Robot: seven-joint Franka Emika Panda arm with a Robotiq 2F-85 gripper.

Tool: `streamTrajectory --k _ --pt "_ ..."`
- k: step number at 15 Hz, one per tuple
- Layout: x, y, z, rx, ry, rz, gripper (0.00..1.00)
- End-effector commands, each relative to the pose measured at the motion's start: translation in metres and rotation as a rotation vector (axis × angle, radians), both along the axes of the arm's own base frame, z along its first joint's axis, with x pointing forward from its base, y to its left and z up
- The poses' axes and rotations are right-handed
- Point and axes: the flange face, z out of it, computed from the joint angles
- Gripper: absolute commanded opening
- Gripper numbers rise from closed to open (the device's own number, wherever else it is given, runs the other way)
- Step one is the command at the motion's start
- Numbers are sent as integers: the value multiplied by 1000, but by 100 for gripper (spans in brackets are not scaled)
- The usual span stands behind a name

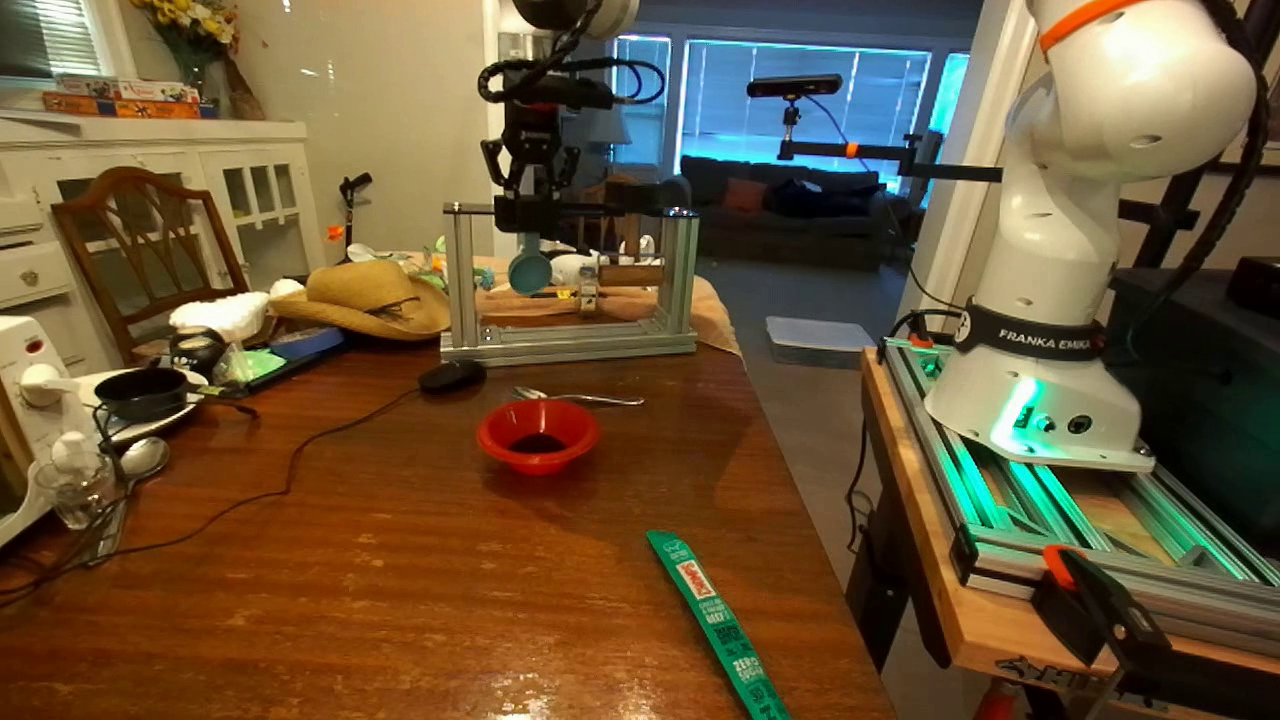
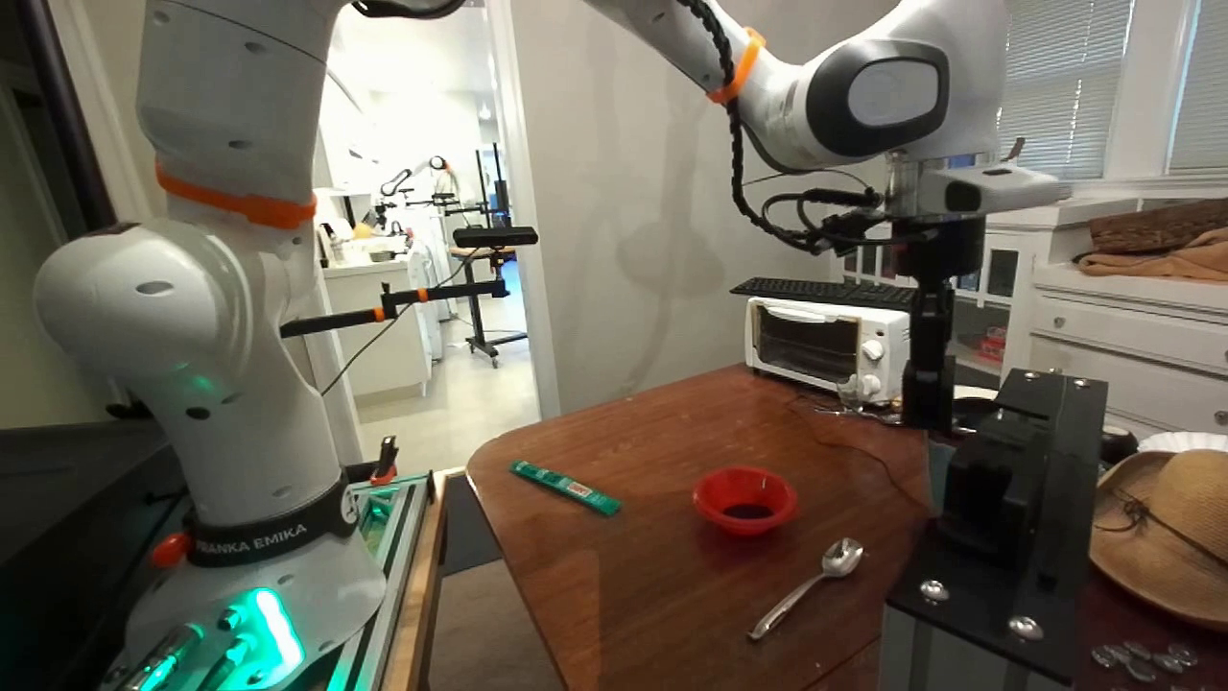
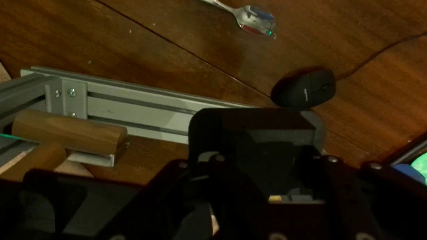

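In an exterior view my gripper points straight down over the metal rack, its fingers on either side of a black block. A blue-green round scoop hangs below that block. From the wrist, the dark block fills the space between the shadowed fingers, so the gripper looks shut on it. Whether the block rests in the rack or is clear of it, I cannot tell. Beside it on the rack is a tool with a wooden handle. In an exterior view the black rack top stands close beside the fingers.
On the table are a red bowl with a dark bottom, a metal spoon, a corded mouse and a green wrapped stick. A straw hat and pan lie aside. A toaster oven stands behind.
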Motion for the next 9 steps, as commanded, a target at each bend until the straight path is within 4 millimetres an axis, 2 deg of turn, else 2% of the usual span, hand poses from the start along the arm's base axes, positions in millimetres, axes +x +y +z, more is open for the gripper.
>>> streamTrajectory --k 1,5,9 --pt "-29 32 -25 -10 5 -13 23" --pt "-45 62 -47 -15 13 -10 23" --pt "-57 78 -43 -35 2 -39 23"
